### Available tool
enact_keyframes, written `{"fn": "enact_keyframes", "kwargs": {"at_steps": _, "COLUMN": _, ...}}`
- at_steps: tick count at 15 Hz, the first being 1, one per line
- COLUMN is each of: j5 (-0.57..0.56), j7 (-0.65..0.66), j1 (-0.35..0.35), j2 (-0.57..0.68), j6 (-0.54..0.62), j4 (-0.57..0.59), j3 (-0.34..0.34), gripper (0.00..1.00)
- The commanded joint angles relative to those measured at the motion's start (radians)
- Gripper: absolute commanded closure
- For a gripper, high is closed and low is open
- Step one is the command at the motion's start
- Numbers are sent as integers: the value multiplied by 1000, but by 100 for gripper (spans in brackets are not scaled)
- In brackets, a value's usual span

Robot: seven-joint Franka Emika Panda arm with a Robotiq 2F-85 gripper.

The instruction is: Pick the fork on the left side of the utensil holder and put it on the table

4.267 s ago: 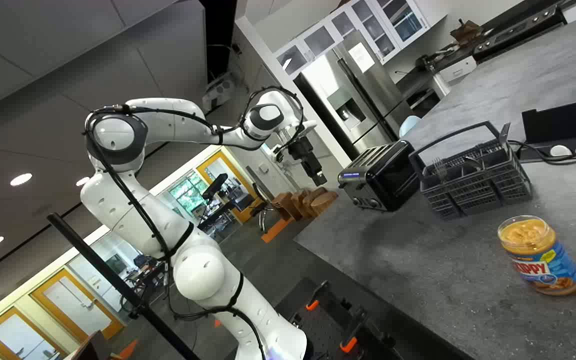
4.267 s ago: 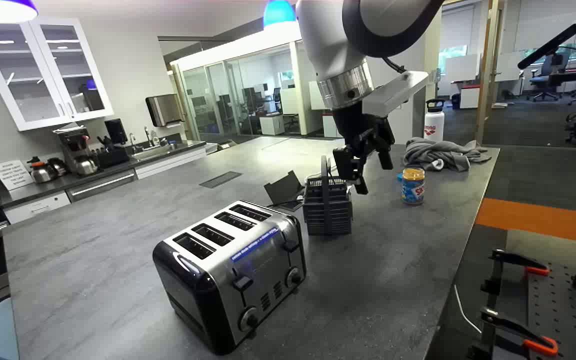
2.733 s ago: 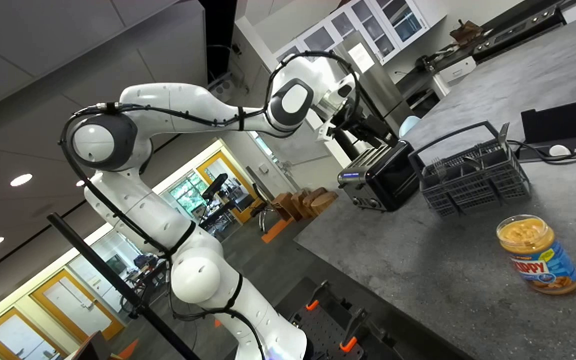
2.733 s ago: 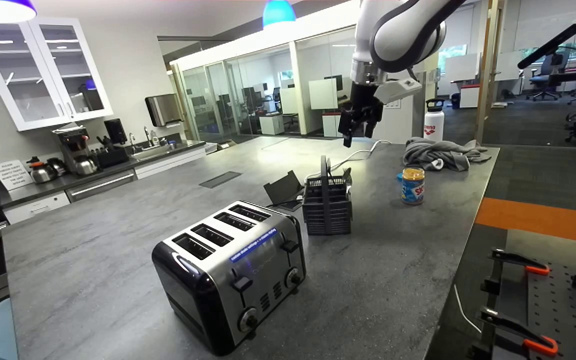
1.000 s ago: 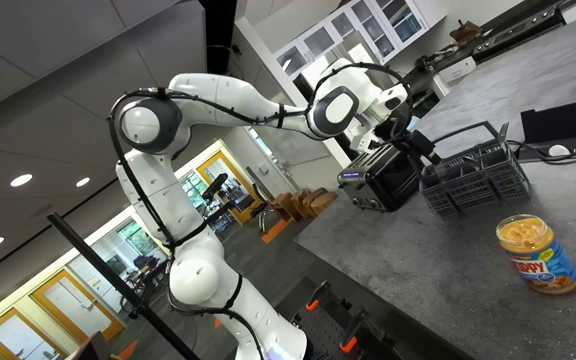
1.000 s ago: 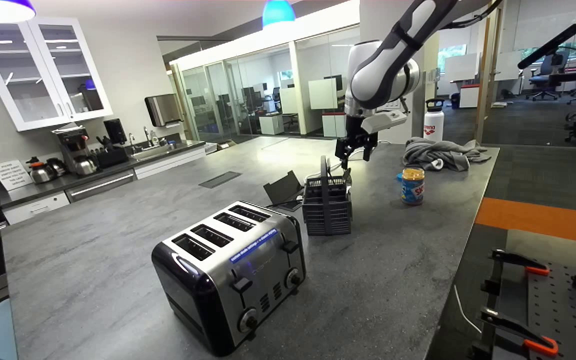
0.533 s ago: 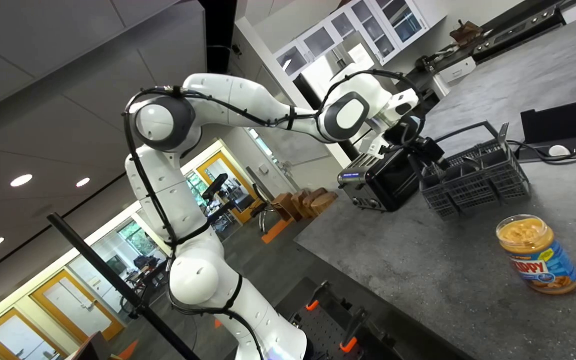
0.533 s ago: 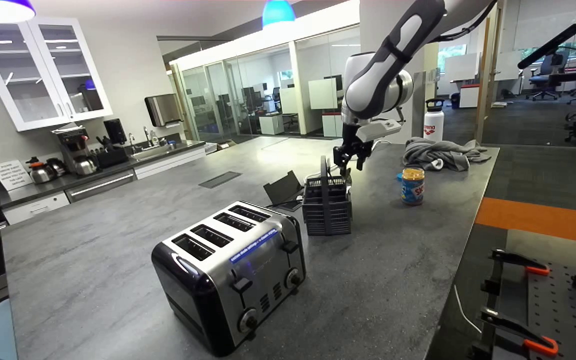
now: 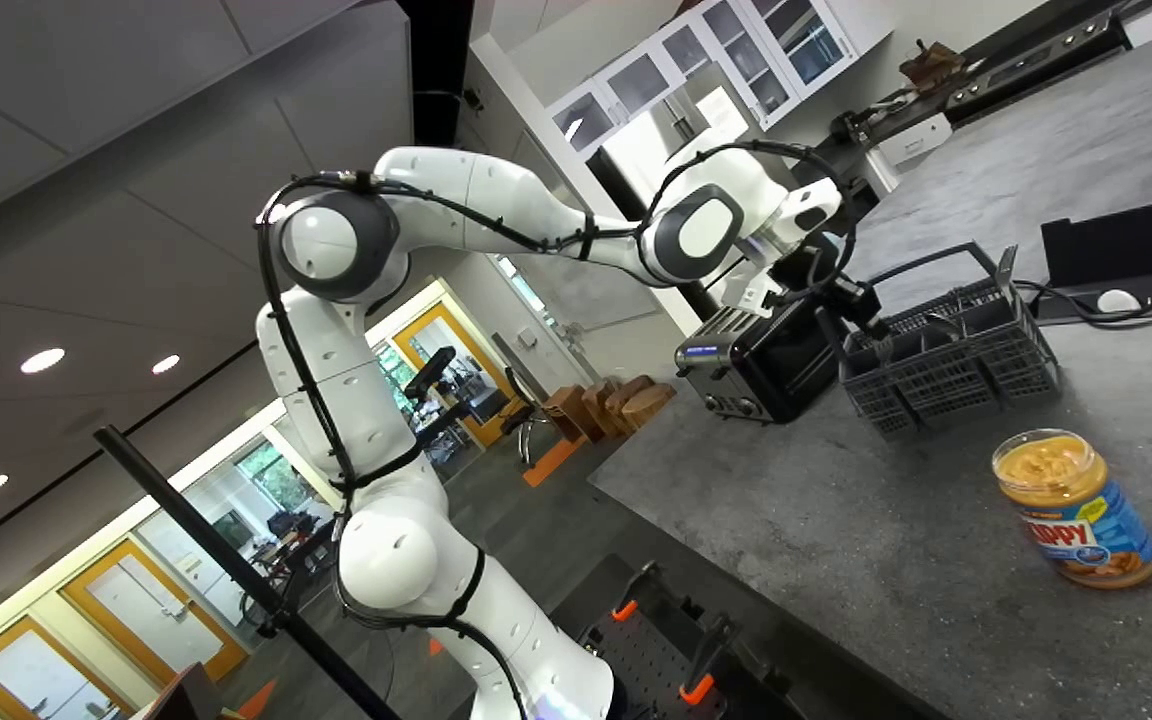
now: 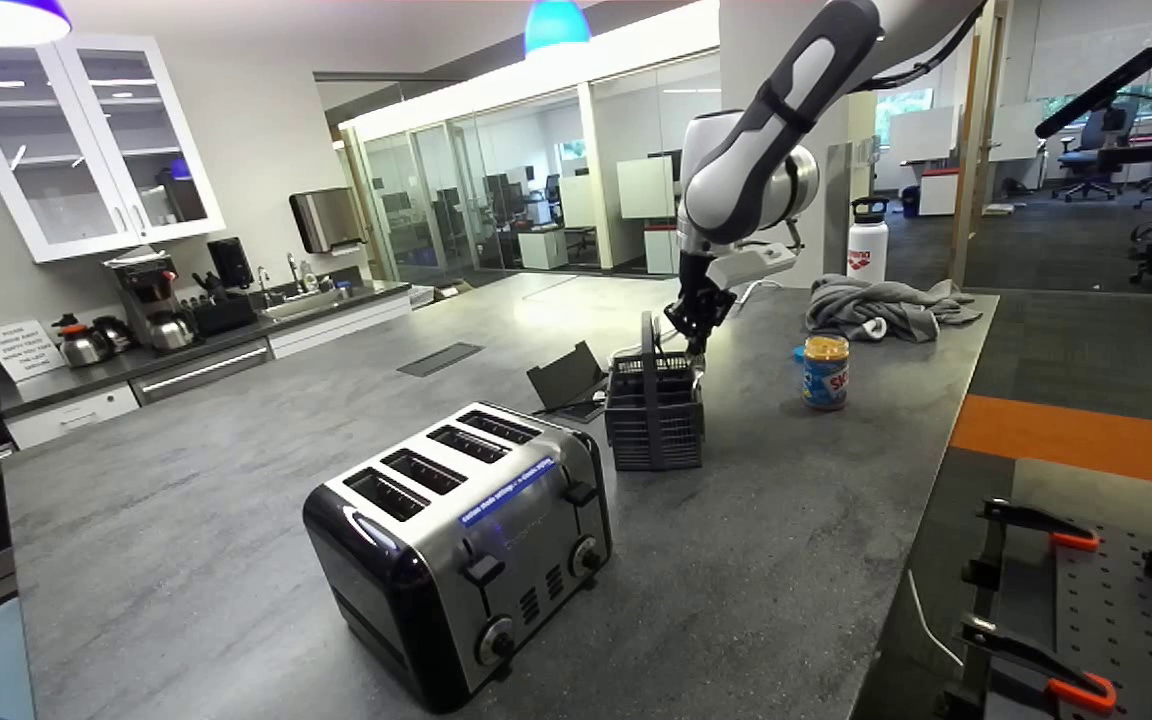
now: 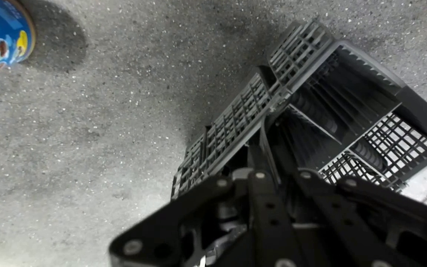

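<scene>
Fork (image 9: 883,352) stands in the end of the black holder (image 9: 951,385) nearest the counter (image 9: 806,530) corner on the toaster (image 9: 771,358) side, and to me the claw (image 11: 270,154) looks clamped on it, so pull straight up, slowly, then swing toward the edge.

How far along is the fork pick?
Done: the approach. The gripper is down at the fork, at one end of the utensil holder.
In hand: the grasp. In an exterior view it looks closed, seemingly on the fork; how firmly, I can't tell.
Left: the fork stands in the utensil holder, so lifting it out and setting it on the table remain.
</scene>
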Motion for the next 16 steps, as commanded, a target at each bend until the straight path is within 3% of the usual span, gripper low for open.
{"fn": "enact_keyframes", "kwargs": {"at_steps": 1, "j5": 11, "j7": -6, "j1": 10, "j2": -13, "j6": -27, "j4": 13, "j3": 6, "gripper": 100}}
{"fn": "enact_keyframes", "kwargs": {"at_steps": 6, "j5": -69, "j7": 52, "j1": 52, "j2": -58, "j6": -77, "j4": 18, "j3": -15, "gripper": 99}}
{"fn": "enact_keyframes", "kwargs": {"at_steps": 12, "j5": -314, "j7": 208, "j1": 101, "j2": -176, "j6": -218, "j4": 31, "j3": -42, "gripper": 99}}
{"fn": "enact_keyframes", "kwargs": {"at_steps": 16, "j5": -345, "j7": 167, "j1": 81, "j2": -286, "j6": -292, "j4": 8, "j3": -8, "gripper": 99}}
